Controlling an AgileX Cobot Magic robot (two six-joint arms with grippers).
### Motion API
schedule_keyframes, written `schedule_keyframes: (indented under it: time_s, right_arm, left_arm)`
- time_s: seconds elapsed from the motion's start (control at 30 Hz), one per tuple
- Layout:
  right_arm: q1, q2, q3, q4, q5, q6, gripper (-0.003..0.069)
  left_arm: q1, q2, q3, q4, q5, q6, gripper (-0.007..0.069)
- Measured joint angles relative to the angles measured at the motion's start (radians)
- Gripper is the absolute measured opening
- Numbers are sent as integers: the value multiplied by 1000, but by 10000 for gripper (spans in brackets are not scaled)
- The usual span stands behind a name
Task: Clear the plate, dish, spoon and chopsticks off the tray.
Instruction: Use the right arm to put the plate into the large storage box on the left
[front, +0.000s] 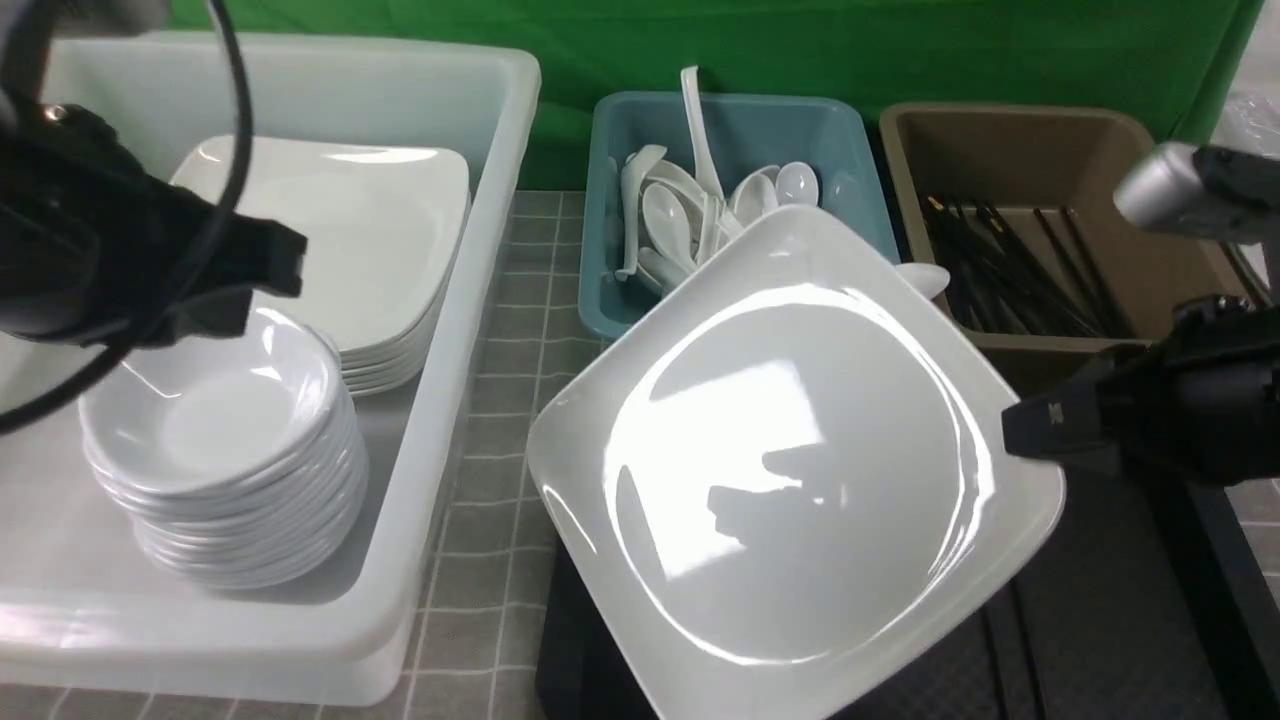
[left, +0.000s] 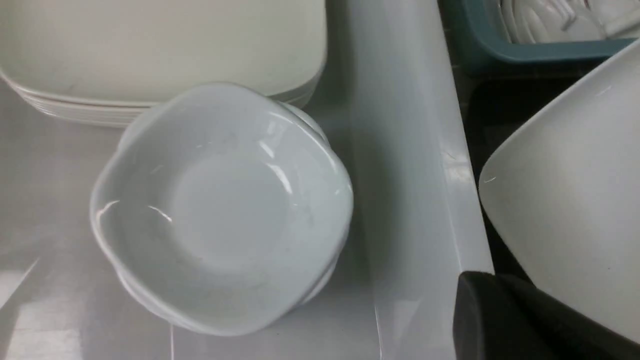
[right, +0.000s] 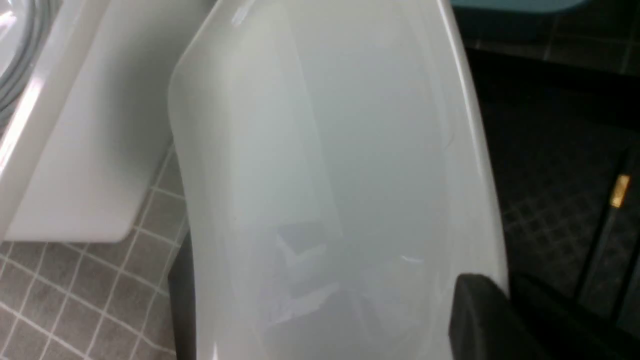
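The large white square plate (front: 800, 450) hangs tilted above the black tray (front: 1100, 620), with my right gripper (front: 1030, 425) shut on its right rim. In the right wrist view one black finger (right: 475, 310) lies on the plate (right: 325, 175). The chopsticks (right: 612, 215) lie on the tray (right: 550, 165), one gold band showing. A white spoon tip (front: 925, 278) peeks past the plate's far edge. My left gripper (front: 290, 260) is shut and empty above a small white dish (front: 215, 410) that tops a stack in the white tub (front: 460, 330).
The white tub also holds a pile of square plates (front: 360, 230). Behind the tray stand a teal tub (front: 740, 130) of white spoons and a brown tub (front: 1020, 150) of black chopsticks. Grey checked cloth (front: 500, 400) covers the table.
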Motion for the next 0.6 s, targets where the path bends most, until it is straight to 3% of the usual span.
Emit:
schedule_keyframes:
  time_s: [0.3, 0.6]
  right_arm:
    - [0, 1, -116, -21, 37, 8, 60]
    - [0, 135, -424, 18, 42, 41, 60]
  left_arm:
    - [72, -9, 0, -4, 3, 37, 1]
    - [270, -11, 0, -72, 10, 69, 1]
